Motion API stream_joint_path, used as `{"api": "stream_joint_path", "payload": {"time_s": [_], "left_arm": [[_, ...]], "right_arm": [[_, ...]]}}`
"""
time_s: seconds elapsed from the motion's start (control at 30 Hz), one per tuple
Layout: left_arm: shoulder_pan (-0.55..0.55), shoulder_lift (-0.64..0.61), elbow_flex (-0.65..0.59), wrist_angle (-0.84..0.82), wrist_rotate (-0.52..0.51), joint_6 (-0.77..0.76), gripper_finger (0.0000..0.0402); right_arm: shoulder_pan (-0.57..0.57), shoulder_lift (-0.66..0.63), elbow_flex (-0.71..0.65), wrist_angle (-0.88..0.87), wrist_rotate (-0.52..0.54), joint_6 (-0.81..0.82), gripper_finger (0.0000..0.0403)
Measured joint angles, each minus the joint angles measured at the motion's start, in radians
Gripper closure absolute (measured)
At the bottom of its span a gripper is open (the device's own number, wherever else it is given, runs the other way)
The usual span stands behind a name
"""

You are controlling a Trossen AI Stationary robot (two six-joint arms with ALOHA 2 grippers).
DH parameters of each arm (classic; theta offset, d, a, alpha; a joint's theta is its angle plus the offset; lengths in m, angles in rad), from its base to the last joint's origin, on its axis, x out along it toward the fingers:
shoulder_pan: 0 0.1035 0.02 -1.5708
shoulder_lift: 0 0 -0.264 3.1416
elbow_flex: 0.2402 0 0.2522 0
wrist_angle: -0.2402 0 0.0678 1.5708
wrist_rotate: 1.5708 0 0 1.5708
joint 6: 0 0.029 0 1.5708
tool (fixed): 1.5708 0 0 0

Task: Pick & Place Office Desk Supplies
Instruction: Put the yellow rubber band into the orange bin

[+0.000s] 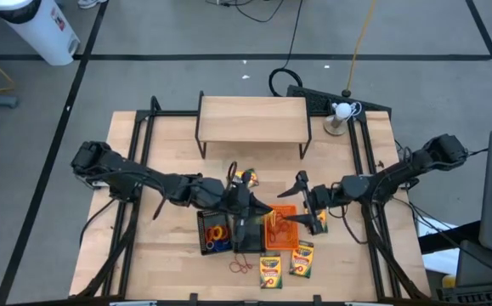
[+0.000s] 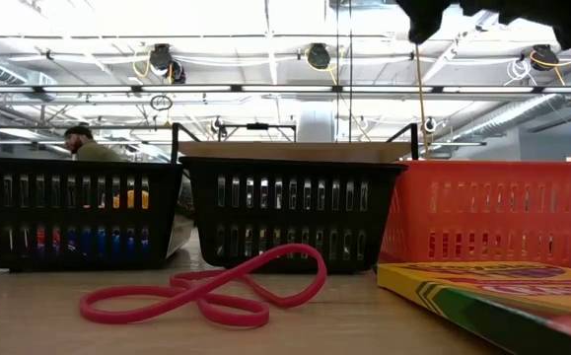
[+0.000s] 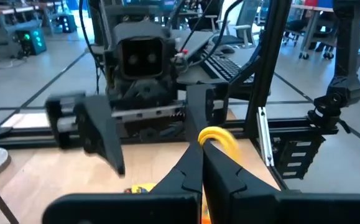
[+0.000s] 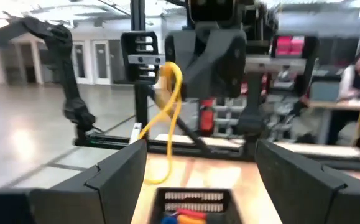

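Wooden tabletop [image 1: 169, 255] in the high view carried three mesh trays, with the left gripper [image 1: 247, 202] above the middle black tray [image 1: 247, 234]. Seen low, a red band [image 2: 206, 291] lay loose before that tray. Left wrist showed fingers [image 3: 220, 168] pinched shut on a yellow rubber band [image 3: 218, 137]; right wrist showed the right gripper [image 4: 195, 165] spread wide, facing it. Released carelessly, the springy band could snag a finger or land outside.

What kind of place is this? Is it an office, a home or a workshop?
Most likely a robotics lab or an industrial workshop. Overhead there are bare ceiling trusses with hanging lamps, the concrete floor is marked with tape lines, and a person sits at benches beyond the table.
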Motion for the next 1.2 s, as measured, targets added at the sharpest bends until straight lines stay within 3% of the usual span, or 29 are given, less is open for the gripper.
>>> {"api": "stream_joint_path", "payload": {"time_s": [0.13, 0.3, 0.67, 1.2], "left_arm": [[0.013, 0.0, 0.0, 0.014, 0.0, 0.01, 0.0401], [0.03, 0.0, 0.0, 0.011, 0.0, 0.007, 0.0401], [0.053, 0.0, 0.0, 0.036, 0.026, 0.014, 0.0401], [0.074, 0.0, 0.0, 0.038, 0.03, 0.015, 0.0401]], "right_arm": [[-0.054, 0.0, 0.0, -0.008, -0.09, 0.101, 0.0115], [-0.069, 0.0, 0.0, -0.02, -0.106, 0.115, 0.0115], [-0.09, 0.0, 0.0, -0.015, -0.252, 0.167, 0.0115], [-0.091, 0.0, 0.0, -0.015, -0.312, 0.167, 0.0115]]}}
